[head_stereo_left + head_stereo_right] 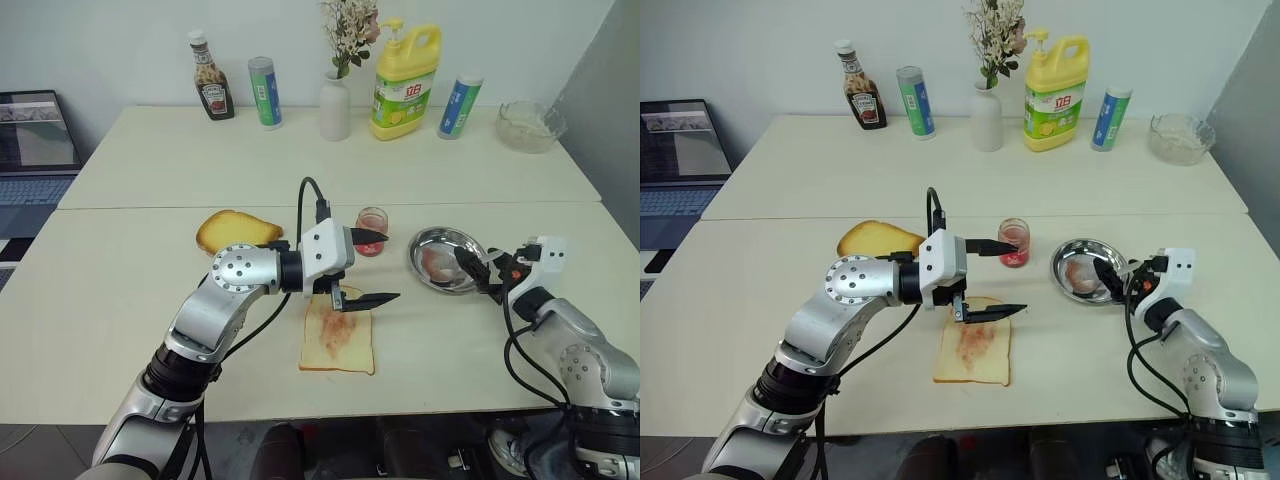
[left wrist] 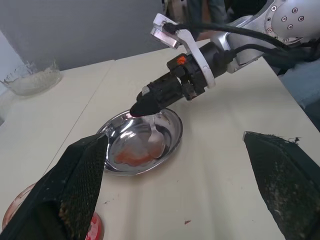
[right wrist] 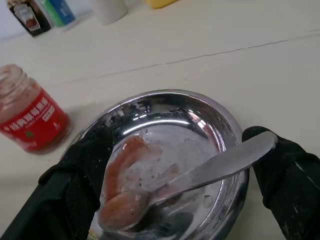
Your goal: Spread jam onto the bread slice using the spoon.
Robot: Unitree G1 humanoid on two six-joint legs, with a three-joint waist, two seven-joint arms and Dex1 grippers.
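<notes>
Right wrist view: we see our right fingers (image 3: 175, 200) spread, level over the round steel dish (image 3: 220, 120); shiny spoon (image 3: 210, 170) released inside; left wrist view: left fingers (image 1: 370, 268) spread, empty.

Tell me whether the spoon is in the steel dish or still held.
In the dish. The spoon lies with its bowl on the steel dish's bottom, handle over the rim between the open right gripper's fingers, neither visibly clamping it.

Right end effector (image 2: 145, 102) over steel dish (image 2: 172, 145), spoon (image 2: 156, 142) inside, jam jar (image 2: 90, 227) nearby
</notes>
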